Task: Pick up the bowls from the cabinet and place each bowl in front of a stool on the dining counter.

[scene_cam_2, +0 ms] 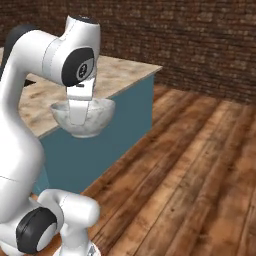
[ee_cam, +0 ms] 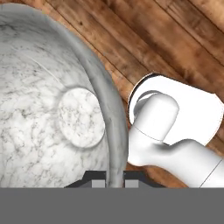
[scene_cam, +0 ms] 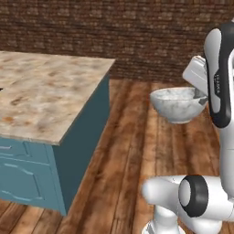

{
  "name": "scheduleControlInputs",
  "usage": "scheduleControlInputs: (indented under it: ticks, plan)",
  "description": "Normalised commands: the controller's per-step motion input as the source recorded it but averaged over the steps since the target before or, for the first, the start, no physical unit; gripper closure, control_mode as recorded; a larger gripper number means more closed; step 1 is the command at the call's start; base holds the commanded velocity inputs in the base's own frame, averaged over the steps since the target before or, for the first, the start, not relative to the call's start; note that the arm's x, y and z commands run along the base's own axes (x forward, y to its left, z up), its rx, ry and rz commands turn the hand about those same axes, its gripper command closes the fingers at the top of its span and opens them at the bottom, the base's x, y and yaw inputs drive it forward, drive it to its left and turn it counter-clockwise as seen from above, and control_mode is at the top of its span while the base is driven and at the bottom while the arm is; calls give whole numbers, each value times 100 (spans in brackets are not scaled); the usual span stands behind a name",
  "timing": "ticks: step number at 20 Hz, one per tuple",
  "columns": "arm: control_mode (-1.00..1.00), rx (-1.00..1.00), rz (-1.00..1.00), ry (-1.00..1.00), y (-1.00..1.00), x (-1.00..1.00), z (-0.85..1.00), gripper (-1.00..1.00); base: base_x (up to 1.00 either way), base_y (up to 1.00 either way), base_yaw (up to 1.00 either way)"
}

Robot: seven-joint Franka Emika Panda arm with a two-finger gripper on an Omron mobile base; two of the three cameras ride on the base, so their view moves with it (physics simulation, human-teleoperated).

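The gripper [ee_cam: 110, 180] is clamping the rim of the marbled bowl [scene_cam: 177, 104] (upright), which is hanging above the wooden floor [scene_cam: 128, 160], right of the tabletop [scene_cam: 45, 96].

Both base views look forward from behind the arm, sharing the marbled bowl [scene_cam: 178, 104]; hand view looks straight down, close

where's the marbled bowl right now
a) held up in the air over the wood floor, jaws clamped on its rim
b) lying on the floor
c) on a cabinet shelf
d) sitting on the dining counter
a: the marbled bowl hangs above the wood floor, off to the side of the dining counter, and the hand view shows the gripper with its jaws closed on the bowl's rim.
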Motion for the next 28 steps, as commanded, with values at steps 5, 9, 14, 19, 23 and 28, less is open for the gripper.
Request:
scheduleControlInputs:
  ticks: [5,9,14,19,23,28]
  plan:
    - [100,0,0,0,0,0,0,100,100,-75,53]
    - [100,0,0,0,0,0,0,100,100,-98,43]
    - [100,0,0,0,0,0,0,100,94,-100,31]
    - [100,0,0,0,0,0,0,100,90,-100,23]
    - [100,0,0,0,0,0,0,100,94,-100,20]
    - [100,0,0,0,0,0,0,100,94,-100,20]
